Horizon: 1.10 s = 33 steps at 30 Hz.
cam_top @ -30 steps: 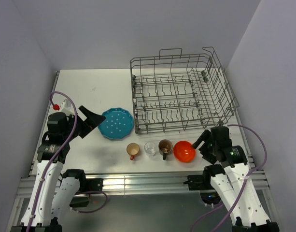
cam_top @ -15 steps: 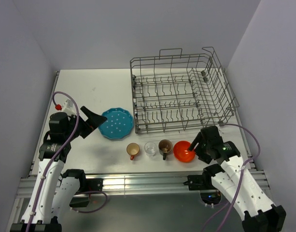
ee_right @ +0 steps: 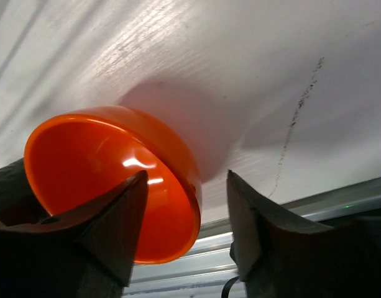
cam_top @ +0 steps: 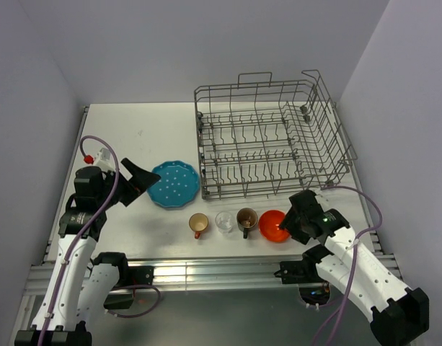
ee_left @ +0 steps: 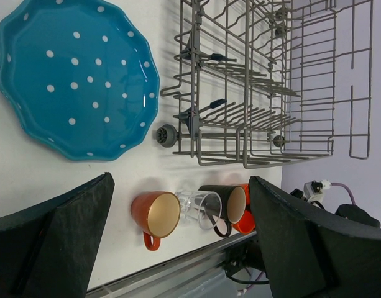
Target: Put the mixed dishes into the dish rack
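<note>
The rack (cam_top: pixel 272 189) stands in the upper right of the top view, on the white table (cam_top: pixel 134 133), with nothing in it. All five dishes lie outside it. The plate (cam_top: pixel 175 184) sits flat just left of the rack's lower left corner. Below the rack, near the table's bottom edge, four pieces stand in a row, left to right: the orange cup (cam_top: pixel 198 223), the glass (cam_top: pixel 224 221), the mug (cam_top: pixel 246 218) and the bowl (cam_top: pixel 273 225), each upright and close to its neighbour.

The right gripper (ee_right: pixel 185 186) is down at the bowl's right side. In the right wrist view its jaws stand apart and straddle the rim, one finger inside the bowl at lower left, the other outside at lower right with a strip of table showing between it and the bowl wall. The bowl rests on the table.

The left gripper (cam_top: pixel 143 185) hangs at the left of the top view, just left of the plate, its jaws spread wide and holding nothing.
</note>
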Tool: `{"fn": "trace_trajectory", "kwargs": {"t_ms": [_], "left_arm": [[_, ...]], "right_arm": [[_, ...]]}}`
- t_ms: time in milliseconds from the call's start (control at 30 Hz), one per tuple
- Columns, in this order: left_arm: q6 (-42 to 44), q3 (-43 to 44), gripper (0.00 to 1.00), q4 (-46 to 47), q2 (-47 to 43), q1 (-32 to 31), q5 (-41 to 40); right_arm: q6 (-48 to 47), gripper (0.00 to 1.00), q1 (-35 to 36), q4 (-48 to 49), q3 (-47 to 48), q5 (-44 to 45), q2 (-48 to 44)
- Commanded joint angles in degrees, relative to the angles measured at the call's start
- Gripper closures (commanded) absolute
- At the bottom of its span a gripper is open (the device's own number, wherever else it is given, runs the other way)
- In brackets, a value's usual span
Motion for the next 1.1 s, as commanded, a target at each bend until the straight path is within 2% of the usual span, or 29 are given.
{"fn": "trace_trajectory", "kwargs": {"t_ms": [0,67,100,167,233,467,500,533,733,1067], "left_arm": [[0.84,0.13,0.04,2.75,0.12,-0.07,2.0],[0.75,0.48,0.04,3.02,0.56,-0.07,2.52],[0.66,0.66,0.05,3.02,0.65,-0.07,2.79],[0.83,1.18,0.05,3.11,1.0,-0.07,3.23],[0.92,1.54,0.05,3.02,1.35,-0.07,3.76],[1.28,2.86,0.05,2.23,1.71,-0.07,4.29],[1.19,2.77,0.06,2.49,1.62,-0.07,4.55],[0.84,2.68,0.07,2.58,1.36,-0.07,4.99],[2.32,4.26,0.12,2.58,1.26,-0.07,7.97],[7.69,16.72,0.18,-3.92,5.48,-1.74,9.47]], "right_arm": [[0.87,0.41,0.42,2.95,-0.93,2.73,0.13],[0.69,0.46,0.42,3.4,-0.93,2.82,0.57],[0.17,0.58,0.42,4.18,-0.93,2.64,0.75],[0.16,0.75,0.51,4.89,-1.1,2.2,1.45],[0.16,0.86,0.77,5.24,-1.02,2.64,2.15],[1.74,0.86,2.97,3.05,0.65,5.62,2.16],[2.01,0.96,3.41,2.18,1.26,5.8,1.89],[2.53,1.0,4.46,1.65,1.62,6.07,1.37],[6.49,1.0,7.98,-4.85,6.71,8.7,0.22],[6.4,1.0,14.04,-15.75,20.33,11.86,-0.4]]}}
